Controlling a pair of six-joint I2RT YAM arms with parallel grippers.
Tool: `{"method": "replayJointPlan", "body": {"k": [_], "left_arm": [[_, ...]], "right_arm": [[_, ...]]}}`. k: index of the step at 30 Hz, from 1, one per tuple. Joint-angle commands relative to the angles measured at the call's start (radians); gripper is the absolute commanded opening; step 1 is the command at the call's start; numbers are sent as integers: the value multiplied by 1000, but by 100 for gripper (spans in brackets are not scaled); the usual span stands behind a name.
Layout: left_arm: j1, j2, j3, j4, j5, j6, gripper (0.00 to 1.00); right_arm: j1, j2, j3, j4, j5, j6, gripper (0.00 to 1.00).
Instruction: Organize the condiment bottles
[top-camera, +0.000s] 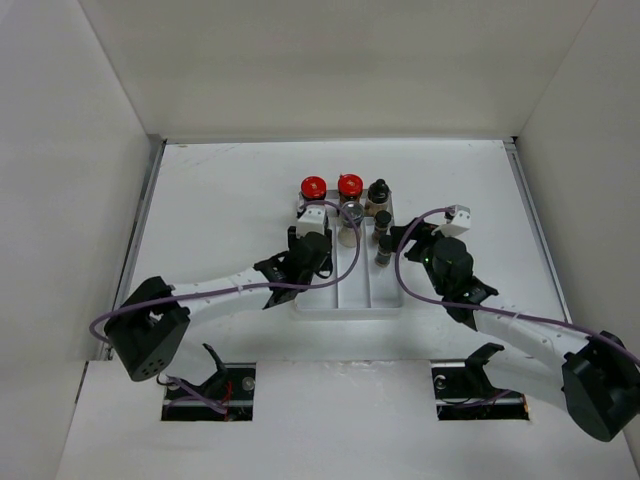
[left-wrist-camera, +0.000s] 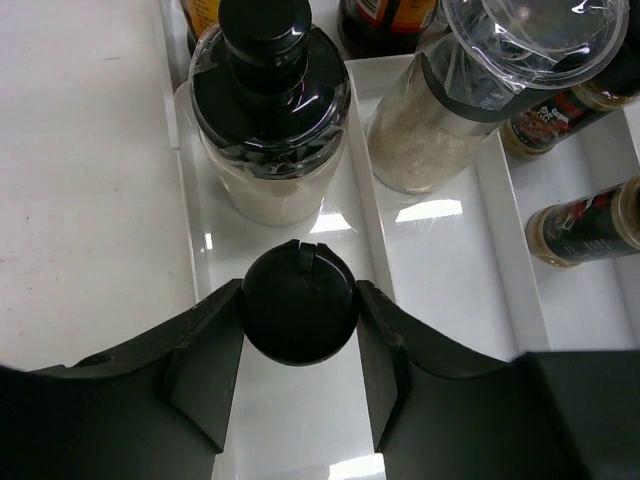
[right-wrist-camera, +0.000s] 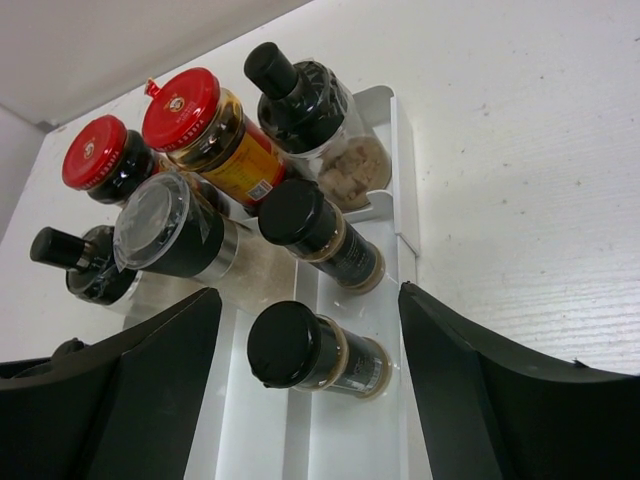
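Note:
The condiment bottles stand in a white divided tray (top-camera: 345, 300). At the back are two red-capped amber jars (top-camera: 313, 187) (top-camera: 350, 185) and a black-topped grinder (top-camera: 378, 193). My left gripper (left-wrist-camera: 298, 300) is opening around the round cap of a black-capped bottle (left-wrist-camera: 298, 325) over the tray's left compartment, just behind another black-topped grinder (left-wrist-camera: 268, 100). The grey-lidded whitish jar (left-wrist-camera: 470, 100) stands in the middle compartment. My right gripper (right-wrist-camera: 310, 293) is open wide beside a slim black-capped bottle (right-wrist-camera: 310, 352), not touching it. A second slim bottle (right-wrist-camera: 320, 232) stands behind it.
The tray's near half (left-wrist-camera: 450, 290) holds no bottles. White walls enclose the table on the left, back and right (top-camera: 560, 120). Cables (top-camera: 400, 270) loop over both arms. In the top view my left gripper (top-camera: 312, 232) is over the tray and my right gripper (top-camera: 412, 240) at its right edge.

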Motion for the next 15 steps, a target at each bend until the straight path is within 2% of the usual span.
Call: {"method": "replayJointPlan", "body": {"k": [1,8,9,10,12,14,15], "left_arm": [[-5,-10,39,49,-21,27,47],[-11,-100,43,44,-35,54,79],[-12,-122,43,50,-40,63,87],[-14,-143,43,55,-41,70,100],[-14,-183,49,57,-41,80,100],[-12,-223,55,52,-41,97,100],[-11,-251,50,55,-41,105,100]], "right_arm": [[-5,-10,14,50,17,-7,80],[0,-52,5,47,33,-9,89],[0,-55,5,45,34,-10,89],[0,-59,5,44,39,-12,89],[0,-63,-4,53,63,-15,91],[0,-58,-4,47,85,-16,100],[0,-58,-3,44,92,-21,100]]}}
